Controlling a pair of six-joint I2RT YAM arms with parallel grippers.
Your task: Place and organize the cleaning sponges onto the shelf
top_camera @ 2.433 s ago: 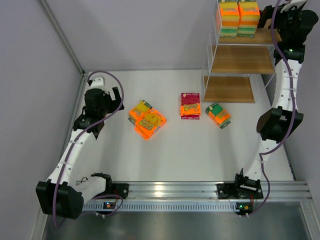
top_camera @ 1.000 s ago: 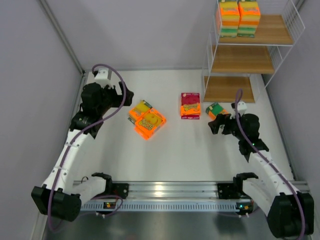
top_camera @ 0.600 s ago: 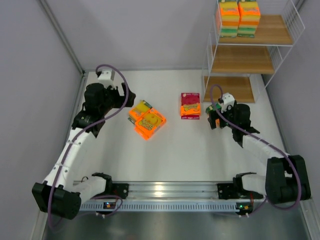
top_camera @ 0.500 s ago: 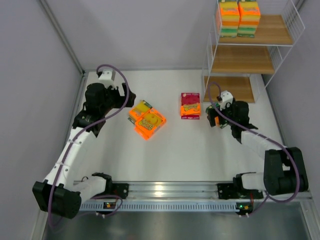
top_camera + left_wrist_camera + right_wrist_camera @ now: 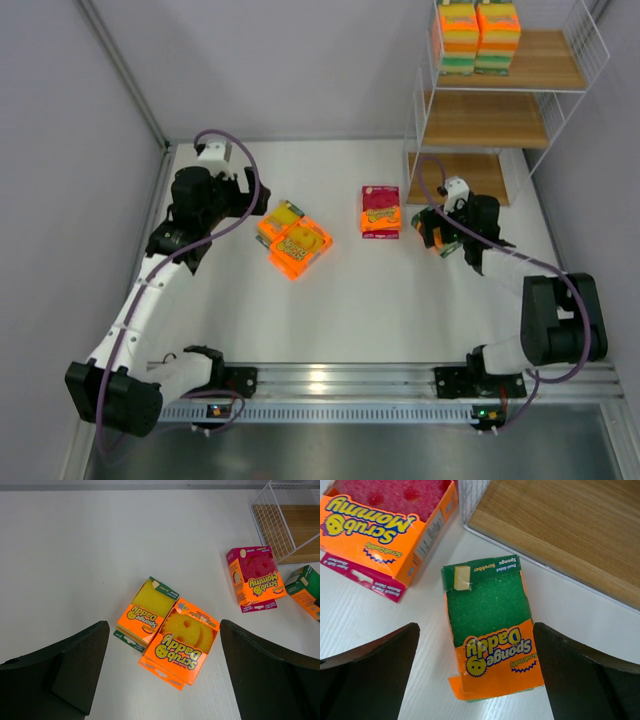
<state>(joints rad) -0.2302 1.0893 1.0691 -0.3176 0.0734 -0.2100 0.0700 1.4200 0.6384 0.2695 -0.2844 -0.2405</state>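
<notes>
Right gripper (image 5: 475,630) hangs low over the table (image 5: 350,300) with its jaws spread as wide as they go and nothing in them; the 2 fingers flank a green-topped sponge pack (image 5: 490,630), with bare table showing on both sides of it. That pack lies flat just in front of the shelf (image 5: 480,120), near the lowest board. It is a small rectangular box with a green sponge showing at one end and an orange label band, lettered "Sponge Daddy", at the other. In the right wrist view its long axis runs up and down the frame with a slight tilt, the green end towards the shelf and the orange end towards the wrist, so the lettering reads upside down. Just beside it, apart, lies the magenta pack (image 5: 380,211), marked "Scrub Mommy". Left gripper (image 5: 250,197) is likewise wide open and holds nothing, hovering above 2 orange packs that lie side by side and touching, both set diagonally: a yellow-sponge pack with green edges (image 5: 148,611) and a "Scrub Daddy" pack (image 5: 183,641). On the shelf's top tier 2 stacks of packs (image 5: 478,35) stand next to each other.
</notes>
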